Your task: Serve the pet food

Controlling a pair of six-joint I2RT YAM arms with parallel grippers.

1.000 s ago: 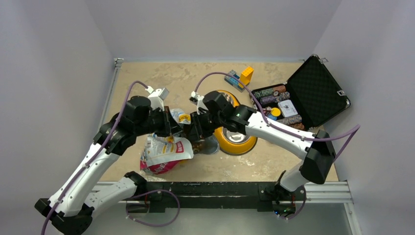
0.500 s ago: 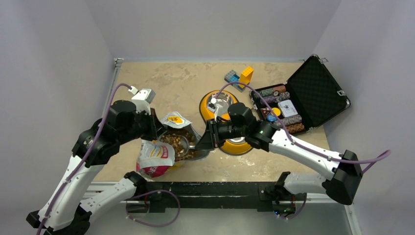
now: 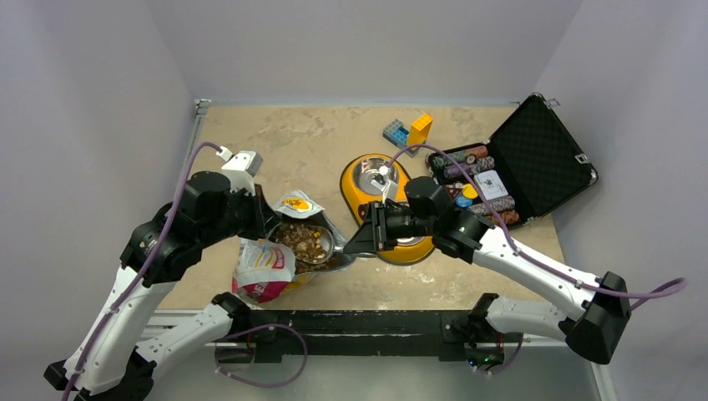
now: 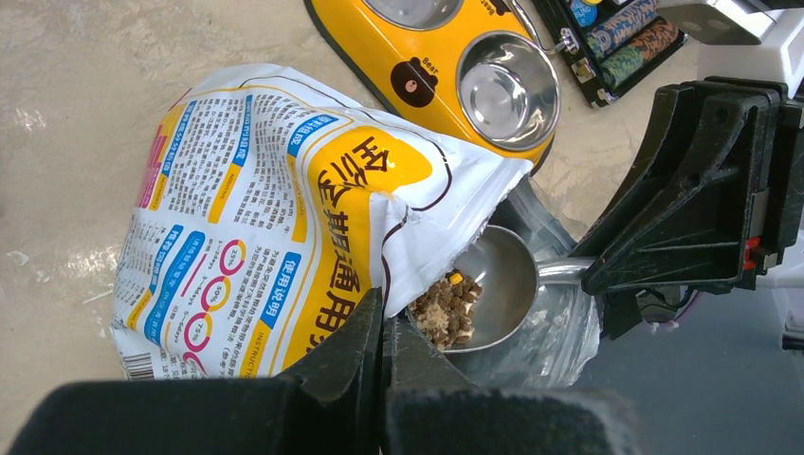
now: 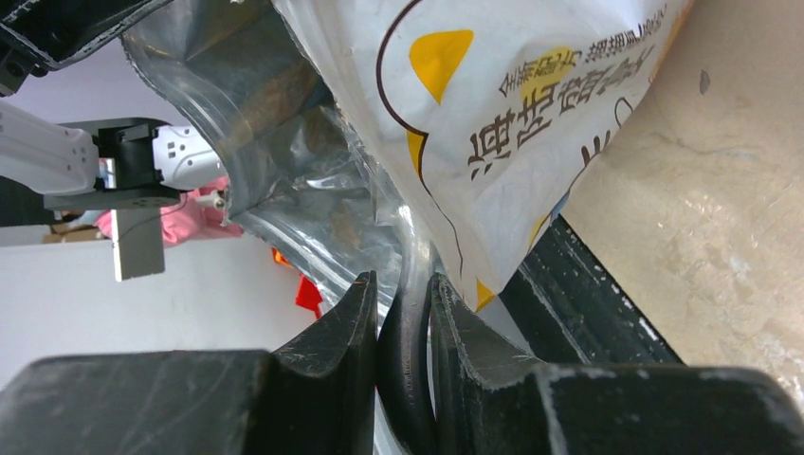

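With the right gripper [image 5: 402, 289] pinching the scoop [image 4: 498, 280] handle and the left gripper [image 4: 382, 320] clamping the bag [image 4: 256, 180] lip by the table's near edge, the scooped kibble [image 4: 446, 308] could spill if the scoop tilts or snags foil.

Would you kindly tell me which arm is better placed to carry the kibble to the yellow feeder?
Right. The right gripper holds the scoop, loaded with kibble, close beside the feeder; the left gripper is busy pinching the bag.
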